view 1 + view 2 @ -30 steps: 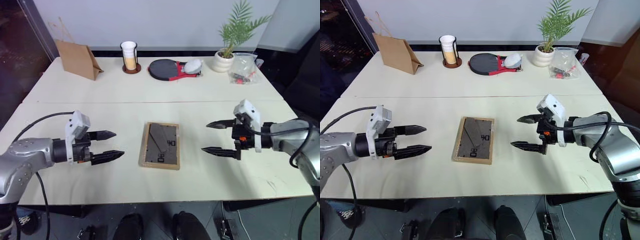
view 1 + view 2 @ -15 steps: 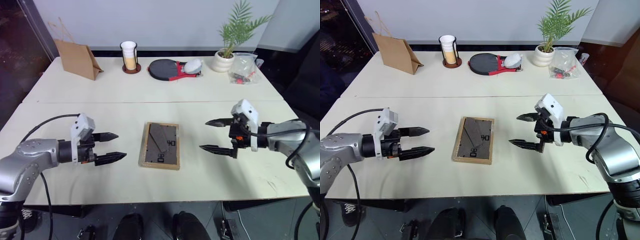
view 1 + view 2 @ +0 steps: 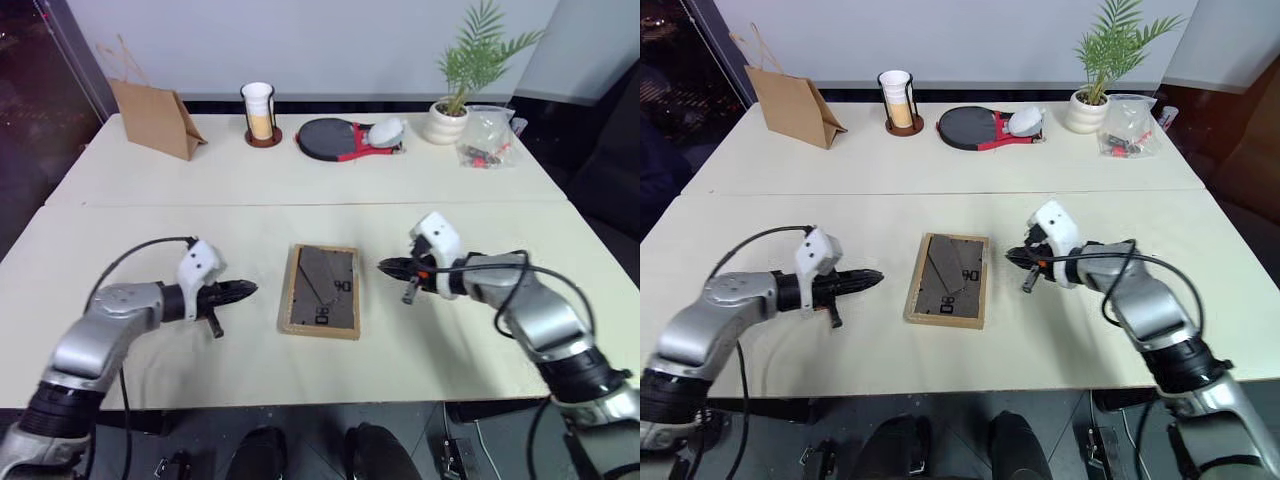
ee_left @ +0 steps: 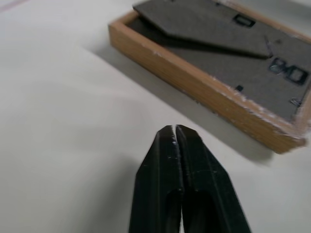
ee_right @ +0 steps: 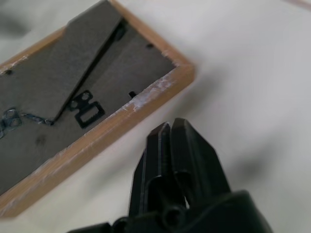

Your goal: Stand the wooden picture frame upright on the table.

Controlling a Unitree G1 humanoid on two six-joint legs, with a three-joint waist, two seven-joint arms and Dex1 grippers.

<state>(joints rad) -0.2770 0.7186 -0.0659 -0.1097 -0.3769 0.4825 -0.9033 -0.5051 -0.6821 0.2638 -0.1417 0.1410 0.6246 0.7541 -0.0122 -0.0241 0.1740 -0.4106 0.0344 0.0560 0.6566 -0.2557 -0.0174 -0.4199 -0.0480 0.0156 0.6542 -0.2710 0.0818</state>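
The wooden picture frame (image 3: 320,291) is lying back-up on the near half of the surface (image 3: 300,180), between the closed, empty left pincer (image 3: 248,288) and right pincer (image 3: 385,266). It is probably light, stiff, glass-fronted; its long side rails are offering the best hold.

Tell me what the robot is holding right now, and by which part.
Nothing is held. Both the left gripper and the right gripper have their jaws shut on nothing, just short of the wooden picture frame, which lies face down on the table.
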